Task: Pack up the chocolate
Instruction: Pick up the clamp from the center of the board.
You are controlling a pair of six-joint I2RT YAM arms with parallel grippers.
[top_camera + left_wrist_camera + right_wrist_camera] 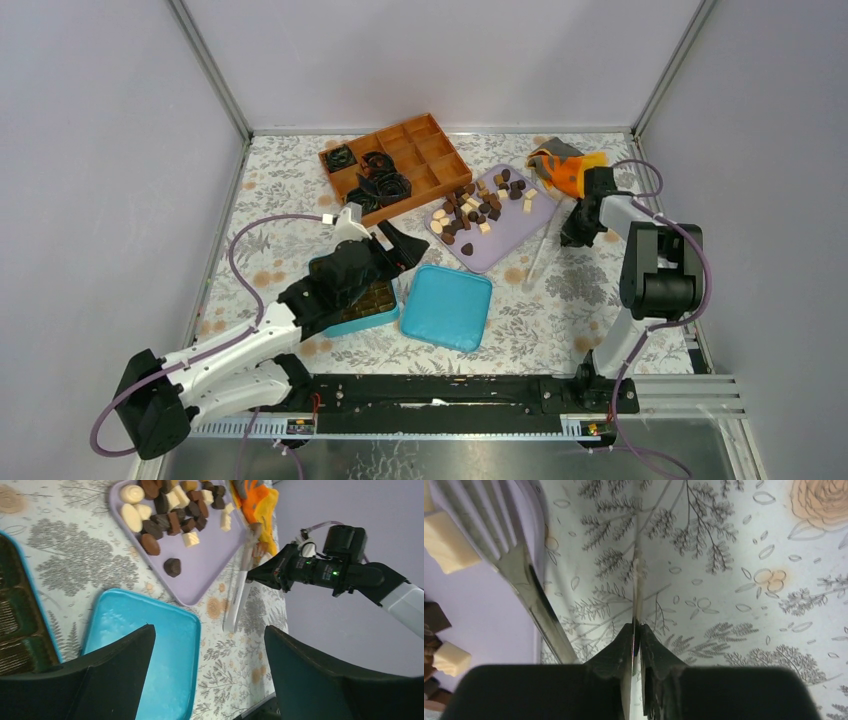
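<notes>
The chocolate [480,205], dark, brown and cream pieces, lies heaped on a lilac tray [520,235], and shows again in the left wrist view [170,515]. Cream pieces of chocolate [446,545] show at the left edge of the right wrist view. My right gripper [572,238] is low at the tray's right edge, shut on a thin arm of metal tongs [638,580] lying on the table [237,605]. My left gripper [395,245] hangs open and empty [209,630] above the teal box [360,310] and its lid [447,307].
A wooden compartment box [400,160] with black paper cups stands at the back. An orange and grey cloth [565,170] lies at the back right, behind the right gripper. White frame posts and grey walls enclose the floral table.
</notes>
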